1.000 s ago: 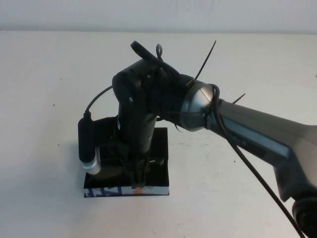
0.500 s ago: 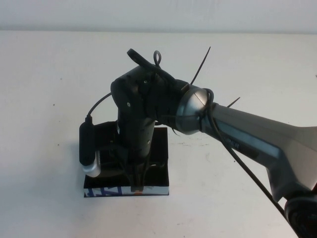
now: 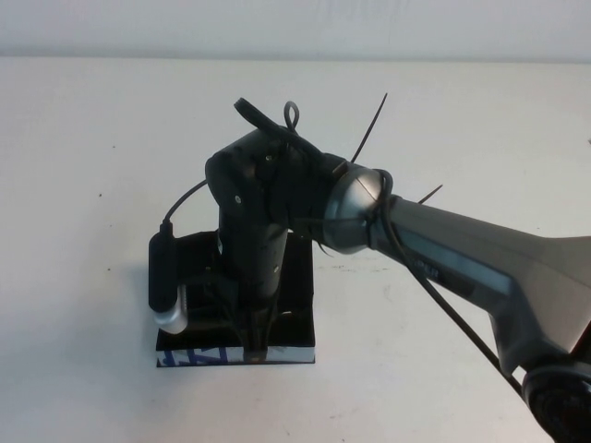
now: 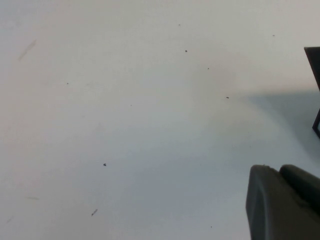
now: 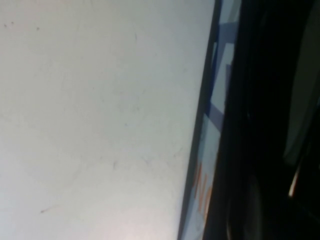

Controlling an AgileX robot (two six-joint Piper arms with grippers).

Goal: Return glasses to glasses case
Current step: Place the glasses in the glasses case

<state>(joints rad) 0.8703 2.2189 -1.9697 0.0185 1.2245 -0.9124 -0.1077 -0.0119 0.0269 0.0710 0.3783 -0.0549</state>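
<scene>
The glasses case lies open on the white table, its blue, white and orange printed side facing me. My right gripper points straight down into the case at its near wall, fingers close together. It holds the dark glasses, which are mostly hidden under the wrist; only a thin piece of frame shows inside the case. The right wrist view shows the case's printed side and its dark inside. My left gripper is out of the high view; its wrist view shows its fingers together over bare table.
The white table spreads all round the case. The right arm crosses the right half of the high view. A dark edge shows at the side of the left wrist view.
My right gripper has sunk lower into the case with the glasses. The case has not moved.
</scene>
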